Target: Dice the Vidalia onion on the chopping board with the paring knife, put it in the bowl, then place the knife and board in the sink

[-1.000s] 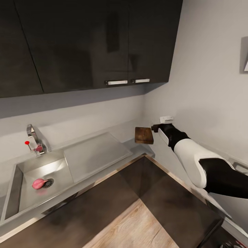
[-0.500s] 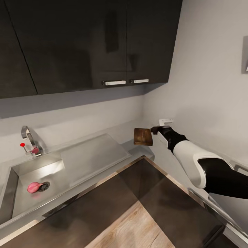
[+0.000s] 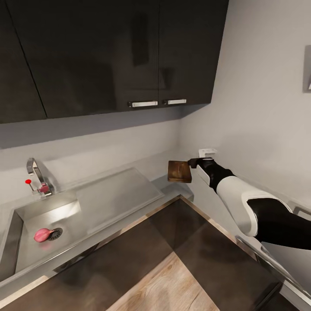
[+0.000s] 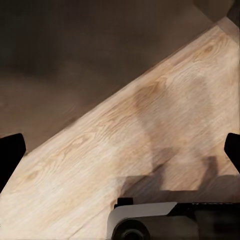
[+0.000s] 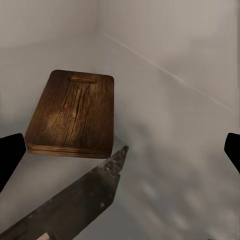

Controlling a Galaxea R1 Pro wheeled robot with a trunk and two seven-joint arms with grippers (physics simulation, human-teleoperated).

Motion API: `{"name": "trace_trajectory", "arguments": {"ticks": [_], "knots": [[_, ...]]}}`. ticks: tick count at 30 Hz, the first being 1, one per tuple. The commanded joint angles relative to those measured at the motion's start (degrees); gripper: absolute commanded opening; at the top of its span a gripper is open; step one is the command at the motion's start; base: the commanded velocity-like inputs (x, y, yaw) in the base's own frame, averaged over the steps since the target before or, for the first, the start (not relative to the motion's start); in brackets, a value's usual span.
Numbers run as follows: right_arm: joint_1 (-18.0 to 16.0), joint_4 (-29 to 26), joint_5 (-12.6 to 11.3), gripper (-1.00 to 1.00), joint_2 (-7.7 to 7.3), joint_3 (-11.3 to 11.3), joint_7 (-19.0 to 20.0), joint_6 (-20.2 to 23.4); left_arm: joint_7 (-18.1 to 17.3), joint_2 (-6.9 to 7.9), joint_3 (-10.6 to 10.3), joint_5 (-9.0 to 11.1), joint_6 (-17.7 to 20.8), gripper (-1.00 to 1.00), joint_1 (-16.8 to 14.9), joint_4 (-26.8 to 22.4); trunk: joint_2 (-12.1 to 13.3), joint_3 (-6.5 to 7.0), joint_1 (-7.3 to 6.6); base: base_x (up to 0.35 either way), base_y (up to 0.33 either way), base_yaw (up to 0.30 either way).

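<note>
My right gripper [image 5: 120, 145] gapes wide above the paring knife [image 5: 80, 200], just near of the chopping board [image 5: 72, 112]. Descending off-line could nudge the blade under the board; the Vidalia onion [image 3: 42, 235] waits in the sink [image 3: 26, 250].

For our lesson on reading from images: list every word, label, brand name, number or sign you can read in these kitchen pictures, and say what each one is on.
None can be read.
The chopping board, the paring knife blade, the sink, the faucet and the dark wall cabinets all carry no visible print.
The small white box on my right gripper and the grey item at the picture's edge are too small to tell.
</note>
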Motion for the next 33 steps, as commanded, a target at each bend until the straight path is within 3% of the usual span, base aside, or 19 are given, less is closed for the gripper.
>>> {"name": "trace_trajectory", "arguments": {"ticks": [1,6,12,19,33], "knots": [[0.0,0.0,0.2,1.0,0.03,0.3,-0.2,0.5,0.0,-0.03,0.0,0.1,-0.1,1.0,1.5,-1.2,-0.1,-0.12,0.04,0.0,0.0,0.0],[0.0,0.3,0.2,1.0,-0.23,0.3,-0.1,0.5,0.0,-0.02,0.0,0.3,-0.1,1.0,3.0,0.4,-0.1,-0.12,0.04,0.0,0.0,0.0],[0.0,0.6,0.2,1.0,-0.07,0.3,-0.1,0.5,0.0,0.0,0.1,2.7,-0.1,1.0,3.2,3.2,-0.1,-0.12,0.04,0.057,0.0,0.0],[0.0,1.2,0.2,1.0,-0.12,0.3,0.0,0.5,0.0,-0.07,0.2,3.3,-0.1,1.0,3.2,5.4,-0.1,-0.24,0.04,0.283,-0.022,0.041],[0.0,1.2,0.3,1.0,-0.3,0.3,0.0,0.5,0.0,-0.08,0.4,3.3,0.0,1.0,3.2,8.5,-0.1,-1.02,0.04,0.315,-0.115,0.214]]}}
